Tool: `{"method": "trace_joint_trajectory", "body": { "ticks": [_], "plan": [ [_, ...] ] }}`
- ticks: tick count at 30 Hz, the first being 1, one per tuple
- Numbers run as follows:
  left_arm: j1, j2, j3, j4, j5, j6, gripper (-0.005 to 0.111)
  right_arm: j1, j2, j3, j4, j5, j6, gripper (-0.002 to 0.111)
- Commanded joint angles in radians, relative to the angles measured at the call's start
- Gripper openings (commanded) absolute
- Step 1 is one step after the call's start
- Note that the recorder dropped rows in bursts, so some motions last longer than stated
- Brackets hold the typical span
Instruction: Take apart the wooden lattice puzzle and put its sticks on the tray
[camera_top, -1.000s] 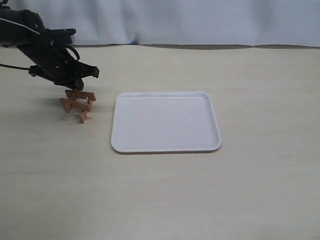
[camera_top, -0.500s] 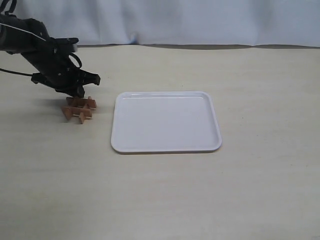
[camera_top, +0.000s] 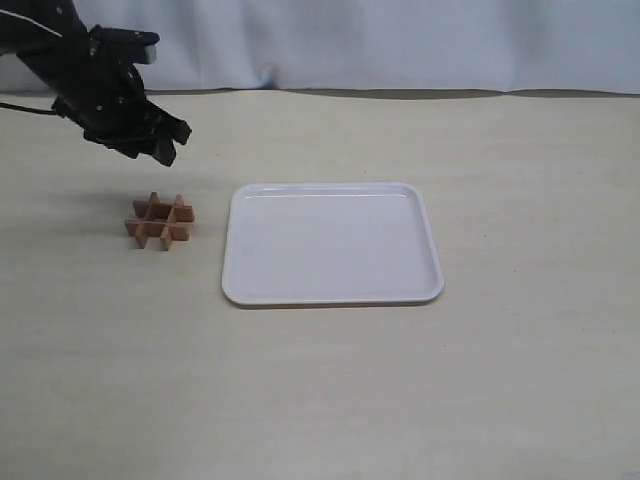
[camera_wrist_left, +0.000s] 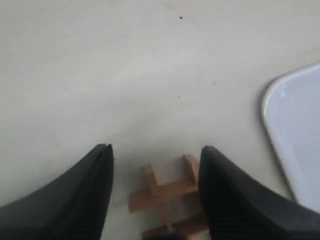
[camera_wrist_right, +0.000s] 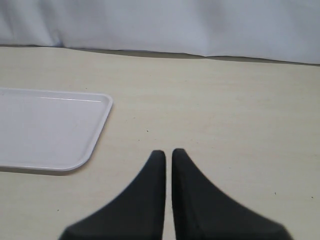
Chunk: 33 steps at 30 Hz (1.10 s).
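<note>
The wooden lattice puzzle (camera_top: 160, 221) lies flat on the table just left of the white tray (camera_top: 331, 293), its four sticks still interlocked in a hash shape. My left gripper (camera_top: 160, 143) hovers above and behind it, open and holding nothing. In the left wrist view the puzzle (camera_wrist_left: 169, 195) shows between the spread black fingers (camera_wrist_left: 85, 195), with my left gripper (camera_wrist_left: 156, 150) well above it and a corner of the tray (camera_wrist_left: 295, 130) at one side. My right gripper (camera_wrist_right: 167, 152) is shut and empty over bare table beside the tray (camera_wrist_right: 95, 145); it is outside the exterior view.
A pale cloth backdrop (camera_top: 400, 40) closes the far edge of the table. The tray holds nothing. Light wood-grain table (camera_top: 400, 400) stretches in front and to the right.
My left gripper set the tilted puzzle down flat on the table, let go of it and rose up and back. The tray has not moved.
</note>
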Motion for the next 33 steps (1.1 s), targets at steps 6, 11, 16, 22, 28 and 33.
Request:
{"method": "trace_joint_trajectory", "body": {
  "ticks": [6,11,16,22,28,33],
  "plan": [
    [-0.004,-0.015,0.007,0.233,0.155,0.34,0.05,-0.004,-0.006,0.001,-0.001,-0.009,0.001,0.004],
    [-0.004,-0.015,0.007,0.21,0.128,0.512,0.05,-0.004,-0.006,0.001,-0.001,-0.009,0.001,0.004],
    [-0.004,-0.013,0.007,0.216,0.189,0.759,0.05,-0.004,-0.006,0.001,-0.001,-0.009,0.001,0.004],
    [-0.004,0.027,0.007,0.219,0.158,0.863,0.043,-0.004,-0.006,0.001,-0.001,-0.009,0.001,0.004],
    [-0.006,0.072,0.007,0.217,0.135,0.89,0.043,-0.004,-0.006,0.001,-0.001,-0.009,0.001,0.004],
    [-0.006,0.074,0.007,0.189,0.055,0.905,0.043,-0.004,-0.006,0.001,-0.001,-0.009,0.001,0.004]
  ]
}}
